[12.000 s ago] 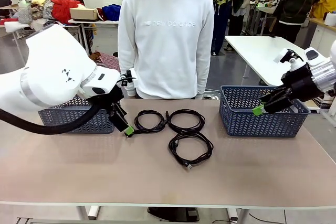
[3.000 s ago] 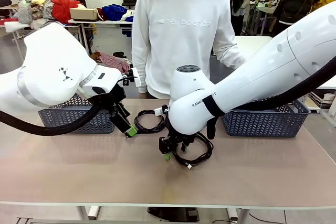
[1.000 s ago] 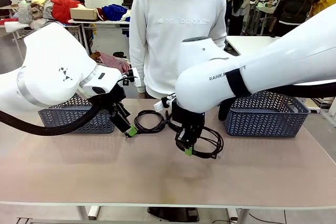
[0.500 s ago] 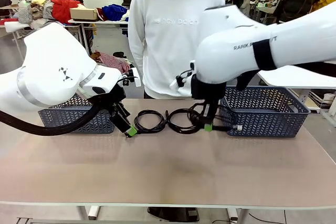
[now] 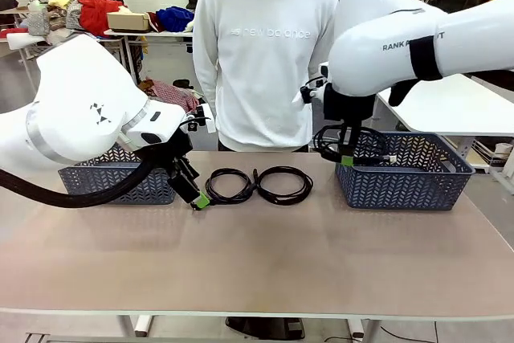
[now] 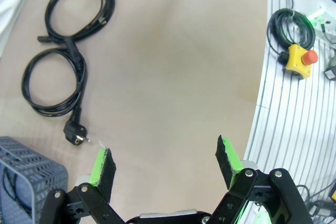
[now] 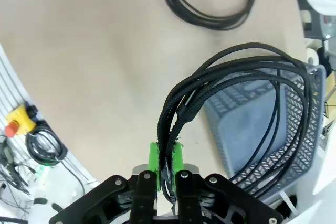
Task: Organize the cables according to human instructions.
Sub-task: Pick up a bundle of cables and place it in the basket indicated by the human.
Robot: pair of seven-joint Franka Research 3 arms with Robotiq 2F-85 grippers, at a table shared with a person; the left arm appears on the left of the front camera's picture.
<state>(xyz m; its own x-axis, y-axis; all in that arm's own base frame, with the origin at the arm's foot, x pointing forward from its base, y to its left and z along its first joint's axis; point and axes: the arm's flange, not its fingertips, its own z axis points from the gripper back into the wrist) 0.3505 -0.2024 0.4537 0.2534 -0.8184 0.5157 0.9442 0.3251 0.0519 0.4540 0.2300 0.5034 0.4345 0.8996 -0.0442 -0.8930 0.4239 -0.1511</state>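
While the left gripper point(image 5: 197, 200) hangs well above the table point(image 5: 265, 263) beside the left basket point(image 5: 112, 181) in the front view, its green-tipped fingers spread, the right gripper point(image 5: 347, 159) is raised at the left rim of the right basket point(image 5: 409, 182), pinched on a held coil point(image 5: 353, 140). That coil hangs as a flattened loop, long axis running side to side, with a small connector poking toward picture right over the basket. Two more cables lie flat in a row between the baskets, the left coil point(image 5: 229, 185) and the right coil point(image 5: 283, 185), touching where their ends meet in the middle. A person in a white sweatshirt point(image 5: 265, 54) stands at the far side.

From the left wrist, the left gripper point(image 6: 164, 153) has its jaws wide, with nothing but bare table between them. The left coil point(image 6: 52, 80) lies near the basket corner point(image 6: 26, 166), its round plug trailing toward the fingers; the right coil point(image 6: 79, 6) sits just beyond it, the two touching. A yellow box with a red button point(image 6: 299, 59) lies off the table edge.

From the right wrist, the right gripper point(image 7: 167, 156) has its pads nearly together on the bundled strands of the held coil point(image 7: 176, 103), whose loop stretches away from the fingers over the right basket point(image 7: 247, 124). A flat coil point(image 7: 215, 23) lies on the table beyond.
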